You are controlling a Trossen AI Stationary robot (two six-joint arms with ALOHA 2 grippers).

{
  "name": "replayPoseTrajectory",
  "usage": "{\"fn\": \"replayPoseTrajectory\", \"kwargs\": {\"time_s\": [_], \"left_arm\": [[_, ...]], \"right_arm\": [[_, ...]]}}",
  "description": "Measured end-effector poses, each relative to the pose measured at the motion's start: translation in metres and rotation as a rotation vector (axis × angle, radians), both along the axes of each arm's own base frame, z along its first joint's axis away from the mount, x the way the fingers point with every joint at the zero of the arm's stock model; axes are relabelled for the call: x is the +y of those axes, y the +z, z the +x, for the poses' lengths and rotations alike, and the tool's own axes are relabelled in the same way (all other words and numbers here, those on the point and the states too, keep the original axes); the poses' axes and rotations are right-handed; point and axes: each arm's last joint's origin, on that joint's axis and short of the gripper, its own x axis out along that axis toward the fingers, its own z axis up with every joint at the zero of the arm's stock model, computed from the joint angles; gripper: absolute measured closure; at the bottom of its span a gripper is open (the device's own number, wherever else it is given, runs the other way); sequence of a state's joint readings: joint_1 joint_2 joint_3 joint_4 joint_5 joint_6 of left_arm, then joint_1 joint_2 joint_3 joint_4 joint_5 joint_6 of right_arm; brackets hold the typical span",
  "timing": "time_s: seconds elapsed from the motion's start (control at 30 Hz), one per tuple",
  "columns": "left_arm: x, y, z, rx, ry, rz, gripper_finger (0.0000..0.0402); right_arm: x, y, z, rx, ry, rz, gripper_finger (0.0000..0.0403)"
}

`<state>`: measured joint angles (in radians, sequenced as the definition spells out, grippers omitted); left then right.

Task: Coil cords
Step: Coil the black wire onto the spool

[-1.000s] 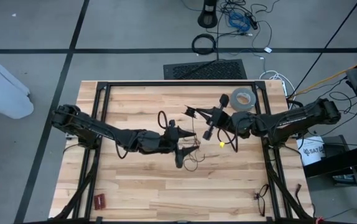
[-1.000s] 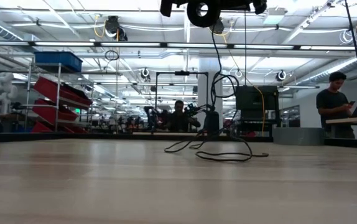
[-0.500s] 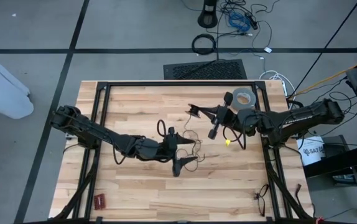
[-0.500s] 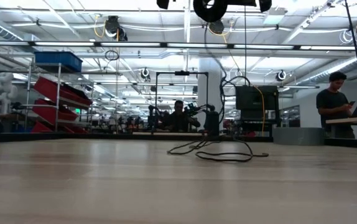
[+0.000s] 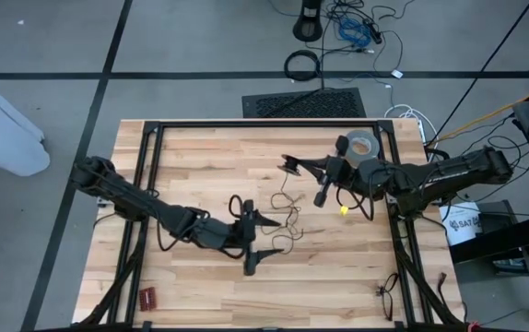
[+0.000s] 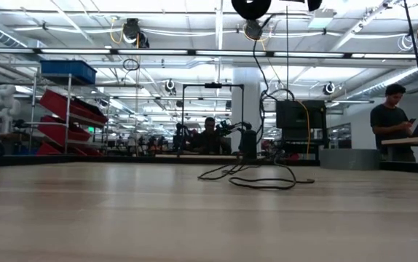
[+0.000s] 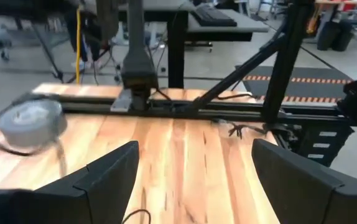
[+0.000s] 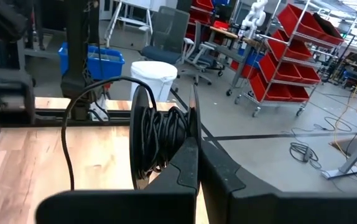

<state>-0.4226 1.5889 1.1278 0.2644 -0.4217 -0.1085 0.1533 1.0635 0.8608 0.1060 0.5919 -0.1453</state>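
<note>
Wooden slats make up the table [image 5: 200,286], a pale butcher-block top ringed by a black metal frame [image 5: 149,138], standing on a grey floor crossed by dark tape lines. Much of the top lies bare, especially the near edge and the left side.

From the left edge, the left arm reaches across the table's middle; the left gripper [image 5: 253,242] has its two dark fingers [image 7: 113,171] spread wide and holds nothing. From the right edge, the right arm stretches toward the table's centre, and the right gripper [image 5: 292,166] has its fingers pressed together on a small black spool [image 8: 160,134] wound with thin black wire.

From the spool, the cord [image 5: 288,217] trails down in loose loops onto the wood between the two grippers; in the low view it lies as a flat tangle [image 6: 256,178] mid-table.

A grey tape roll [image 5: 360,146] sits near the far right corner, close beside the right arm. A small yellow spot [image 5: 345,209] shows by that arm. A little reddish object [image 5: 146,297] rests at the near left corner.

Off the table, a white bin [image 5: 2,120] stands to the left and a black floor mat [image 5: 303,101] lies beyond the far edge. A person [image 6: 391,120] stands in the room behind. A label to the right of the table is too small to read.
</note>
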Motion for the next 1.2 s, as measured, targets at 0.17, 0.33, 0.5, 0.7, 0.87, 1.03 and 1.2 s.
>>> {"fn": "replayPoseTrajectory", "kwargs": {"time_s": [0.17, 0.33, 0.5, 0.7, 0.87, 1.03, 1.2], "left_arm": [[-0.009, 0.007, -0.008, -0.026, -0.004, 0.083, 0.0082], [0.009, 0.011, -0.009, -0.047, 0.415, 0.169, 0.0082], [0.026, -0.016, -0.002, -0.054, 0.494, 0.141, 0.0082], [0.025, -0.063, 0.003, -0.298, 0.476, -0.001, 0.0082], [0.025, -0.06, 0.009, -0.496, 0.405, 0.08, 0.0082], [0.044, -0.061, 0.022, -0.506, 0.452, 0.095, 0.0082], [0.054, -0.06, 0.028, -0.518, 0.44, 0.096, 0.0082]], "right_arm": [[0.001, 0.003, -0.005, -0.007, 0.01, -0.004, 0.0403], [0.005, 0.004, -0.007, -0.004, 0.032, -0.019, 0.0403], [0.005, 0.004, -0.007, 0.002, 0.03, -0.027, 0.0403], [0.005, 0.002, -0.008, 0.025, 0.031, -0.022, 0.0403], [0.005, 0.002, -0.01, 0.033, 0.03, -0.019, 0.0403], [0.004, 0.002, -0.01, 0.033, 0.029, -0.019, 0.0403], [0.004, 0.002, -0.01, 0.034, 0.028, -0.019, 0.0403]]}}
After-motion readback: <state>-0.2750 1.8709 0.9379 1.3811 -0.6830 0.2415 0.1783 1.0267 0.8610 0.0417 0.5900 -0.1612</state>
